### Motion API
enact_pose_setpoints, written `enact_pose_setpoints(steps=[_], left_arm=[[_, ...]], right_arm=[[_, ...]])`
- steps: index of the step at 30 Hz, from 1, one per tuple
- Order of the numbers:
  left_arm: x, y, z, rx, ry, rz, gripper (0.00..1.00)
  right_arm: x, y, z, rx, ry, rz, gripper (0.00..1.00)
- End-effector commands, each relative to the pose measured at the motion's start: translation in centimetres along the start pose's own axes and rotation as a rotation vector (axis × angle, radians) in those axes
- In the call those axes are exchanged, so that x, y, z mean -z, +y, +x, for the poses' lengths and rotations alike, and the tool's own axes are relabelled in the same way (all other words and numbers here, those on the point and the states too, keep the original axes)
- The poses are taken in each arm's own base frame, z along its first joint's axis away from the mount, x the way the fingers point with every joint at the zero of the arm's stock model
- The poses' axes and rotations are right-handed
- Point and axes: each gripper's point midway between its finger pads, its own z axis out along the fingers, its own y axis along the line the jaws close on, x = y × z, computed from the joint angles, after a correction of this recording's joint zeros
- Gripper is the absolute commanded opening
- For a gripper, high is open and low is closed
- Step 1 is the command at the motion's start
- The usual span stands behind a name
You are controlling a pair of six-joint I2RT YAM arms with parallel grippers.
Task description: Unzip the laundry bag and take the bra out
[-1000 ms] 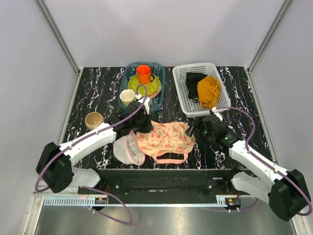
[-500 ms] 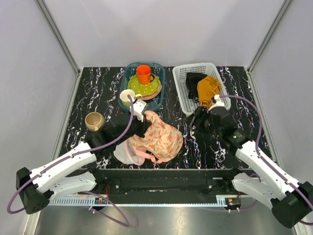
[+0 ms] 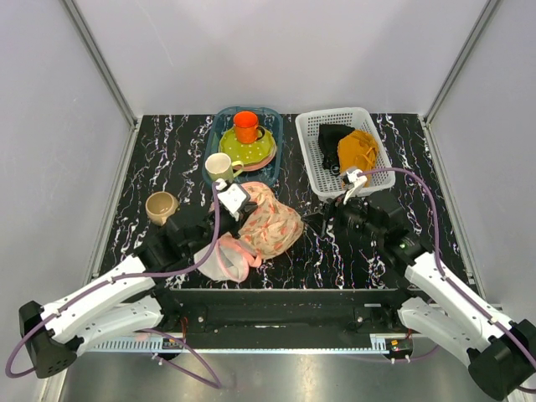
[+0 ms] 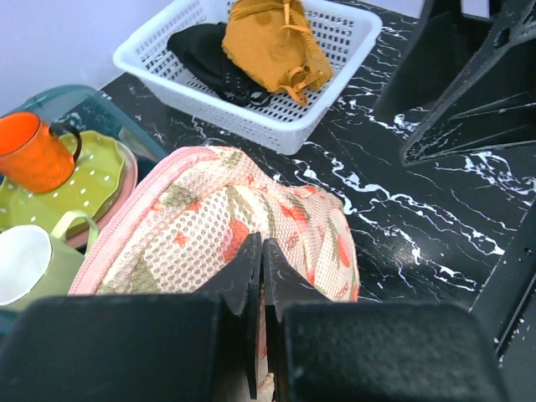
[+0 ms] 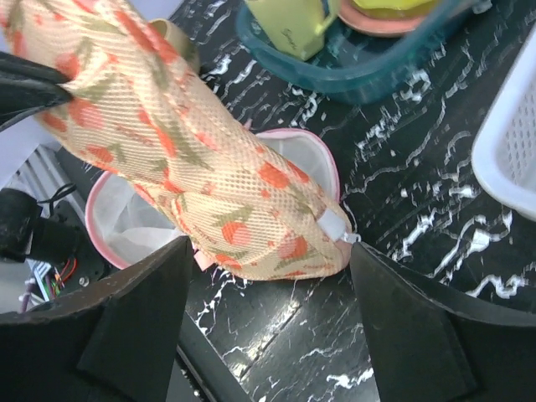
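Observation:
The laundry bag (image 3: 272, 224), peach mesh with a red-green print, hangs bunched above the table's middle. My left gripper (image 3: 244, 201) is shut on its upper fabric; the left wrist view shows the fingertips (image 4: 251, 255) pressed together on the bag (image 4: 201, 226). My right gripper (image 3: 318, 219) stands open just right of the bag. In the right wrist view its wide-apart fingers (image 5: 142, 310) frame the bag's lower end (image 5: 243, 209), where a white zip tab (image 5: 332, 224) shows. A round white mesh piece with a pink rim (image 3: 219, 260) lies under the bag. The bra is hidden.
A white basket (image 3: 335, 111) at the back right holds a black garment (image 3: 329, 134) and a mustard garment (image 3: 358, 152). A teal bin (image 3: 277, 134) holds plates and an orange cup (image 3: 245, 126). A cream mug (image 3: 218, 167) and a tan cup (image 3: 160, 206) stand on the left.
My left gripper has lifted the bag off the table, so it now hangs bunched. My right gripper swung up toward the basket, then came back left beside the bag.

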Motion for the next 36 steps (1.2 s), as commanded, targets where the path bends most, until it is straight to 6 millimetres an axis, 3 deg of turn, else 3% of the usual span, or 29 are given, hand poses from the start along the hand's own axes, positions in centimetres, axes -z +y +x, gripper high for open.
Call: enact_pose_setpoints(steps=[1, 3, 10, 14, 22, 28, 36], left_arm=[[0.7, -1.6, -5.8, -0.070, -0.194, 0.106, 0.00], [0.8, -2.1, -6.0, -0.071, -0.193, 0.139, 0.00], [2.1, -4.0, -8.2, -0.132, -0.185, 0.271, 0.00], [3.1, -4.7, -9.8, -0.146, -0.210, 0.318, 0.00], [4.2, -6.2, -11.9, -0.171, -0.275, 0.416, 0.00], [4.4, -6.3, -13.0, -0.192, -0.305, 0.423, 0.00], [3.3, -5.6, -13.0, -0.184, -0.311, 0.372, 0.00]], right_arm=[[0.3, 2.4, -2.7, 0.229, -0.059, -0.133, 0.87], [-0.1, 1.8, -1.7, 0.221, 0.005, -0.117, 0.89], [-0.6, 2.5, -3.0, 0.267, -0.056, -0.159, 0.88], [0.0, 5.3, -2.1, 0.297, 0.002, -0.331, 0.85], [0.5, 7.5, 0.4, 0.290, 0.072, -0.470, 0.81], [1.0, 9.7, 1.5, 0.317, 0.084, -0.578, 0.85], [1.1, 10.2, 2.4, 0.285, 0.129, -0.617, 0.82]])
